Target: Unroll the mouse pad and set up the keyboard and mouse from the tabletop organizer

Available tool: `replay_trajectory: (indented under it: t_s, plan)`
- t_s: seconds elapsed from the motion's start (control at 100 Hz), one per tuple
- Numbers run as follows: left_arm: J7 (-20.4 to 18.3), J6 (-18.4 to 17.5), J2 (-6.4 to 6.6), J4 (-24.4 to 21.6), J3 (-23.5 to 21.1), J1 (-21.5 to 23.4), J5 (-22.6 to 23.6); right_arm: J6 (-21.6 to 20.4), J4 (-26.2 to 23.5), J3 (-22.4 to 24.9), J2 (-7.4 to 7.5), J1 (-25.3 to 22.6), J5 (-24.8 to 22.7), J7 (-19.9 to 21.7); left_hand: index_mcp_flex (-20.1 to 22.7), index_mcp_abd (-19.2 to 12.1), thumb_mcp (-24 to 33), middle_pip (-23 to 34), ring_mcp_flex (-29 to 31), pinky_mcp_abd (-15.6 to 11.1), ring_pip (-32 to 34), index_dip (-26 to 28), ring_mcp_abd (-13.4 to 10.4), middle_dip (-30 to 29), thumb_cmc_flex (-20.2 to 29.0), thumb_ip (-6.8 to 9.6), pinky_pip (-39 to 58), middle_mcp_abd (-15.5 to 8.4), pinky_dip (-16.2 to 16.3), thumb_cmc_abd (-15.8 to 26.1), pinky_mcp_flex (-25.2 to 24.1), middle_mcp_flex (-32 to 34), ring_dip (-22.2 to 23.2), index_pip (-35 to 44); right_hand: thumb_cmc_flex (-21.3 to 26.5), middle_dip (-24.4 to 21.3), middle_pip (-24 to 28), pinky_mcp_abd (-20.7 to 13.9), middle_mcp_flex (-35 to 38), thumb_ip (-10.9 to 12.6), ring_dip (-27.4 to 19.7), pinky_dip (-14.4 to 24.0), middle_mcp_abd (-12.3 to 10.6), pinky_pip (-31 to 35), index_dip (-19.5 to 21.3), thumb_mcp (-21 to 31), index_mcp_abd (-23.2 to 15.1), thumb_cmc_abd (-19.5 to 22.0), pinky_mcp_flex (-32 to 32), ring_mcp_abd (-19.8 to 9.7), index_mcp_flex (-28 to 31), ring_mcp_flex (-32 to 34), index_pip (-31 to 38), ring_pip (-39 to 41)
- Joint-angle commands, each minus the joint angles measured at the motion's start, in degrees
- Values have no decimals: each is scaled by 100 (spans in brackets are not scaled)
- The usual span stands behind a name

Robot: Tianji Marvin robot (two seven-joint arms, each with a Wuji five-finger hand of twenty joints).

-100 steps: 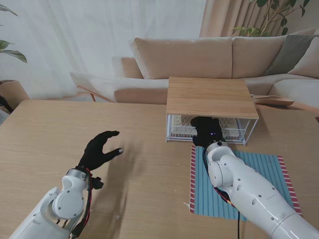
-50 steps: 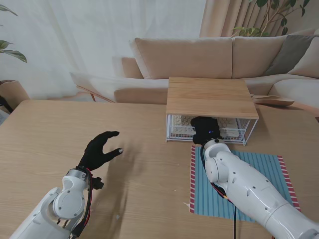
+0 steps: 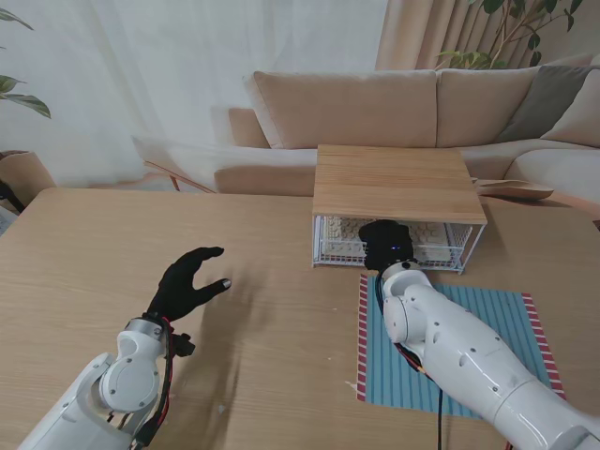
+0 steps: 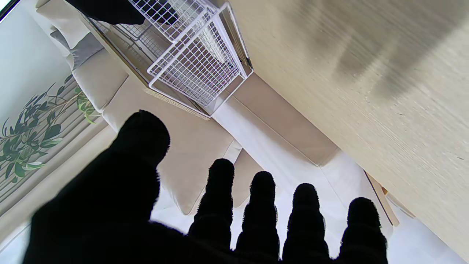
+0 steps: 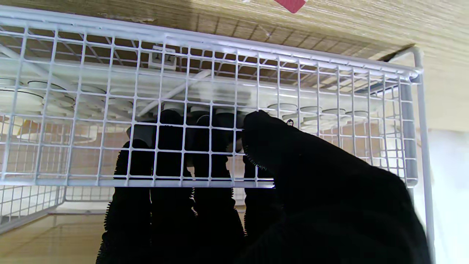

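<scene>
The organizer (image 3: 398,183) has a wooden top over a white wire drawer (image 3: 441,246). A cream keyboard (image 3: 342,230) lies inside it, its round keys (image 5: 311,110) visible through the mesh. My right hand (image 3: 387,244) is at the drawer's front. Its fingers (image 5: 172,146) reach over the wire front panel (image 5: 73,139) toward the keys, and its thumb (image 5: 278,146) presses from outside. The blue striped mouse pad (image 3: 506,328) lies flat under my right forearm. My left hand (image 3: 187,281) hovers open over bare table at the left. No mouse can be seen.
A beige sofa (image 3: 375,108) stands behind the table's far edge. The organizer's wire side (image 4: 198,69) shows in the left wrist view, well away from my left fingers (image 4: 220,212). A plant (image 3: 14,89) stands at the far left.
My right hand has pushed slightly farther into the drawer front and the forearm has swung a little left. The left hand has not moved.
</scene>
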Motion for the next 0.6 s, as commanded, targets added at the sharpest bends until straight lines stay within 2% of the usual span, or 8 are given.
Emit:
replay_trajectory:
  t_s: [0.0,0.25,0.59]
  plan:
    - [-83,25,-25,-19,3,10,-14,-15,-135,35,-3,-195,-29,163,-72,-2,-42,-72,-178,5,-80,-42,-63,-47,-11,247,-241,84,125,100,-12,-130,92,47,303,149,262,145,229,-285,174,36,149,220,176,234,-188,-30,39,181,268,521,277,561]
    - [-74,49,-33,-30,2,14,-52,36,-700,266,129,-504,-270,563,-66,3,-43,-67,-182,3,-89,-42,-52,-44,-8,247,-245,81,126,104,-19,-128,90,44,407,469,377,197,425,-341,217,132,403,350,345,389,-14,-100,284,240,426,783,203,824]
    - [-76,47,-34,-24,4,10,-59,-141,-1316,581,309,-885,-644,1077,-63,5,-46,-78,-187,1,-96,-43,-52,-50,-4,247,-247,80,128,105,-24,-128,92,40,414,617,320,112,465,-365,199,188,400,325,546,594,-32,-125,312,239,491,771,160,872]
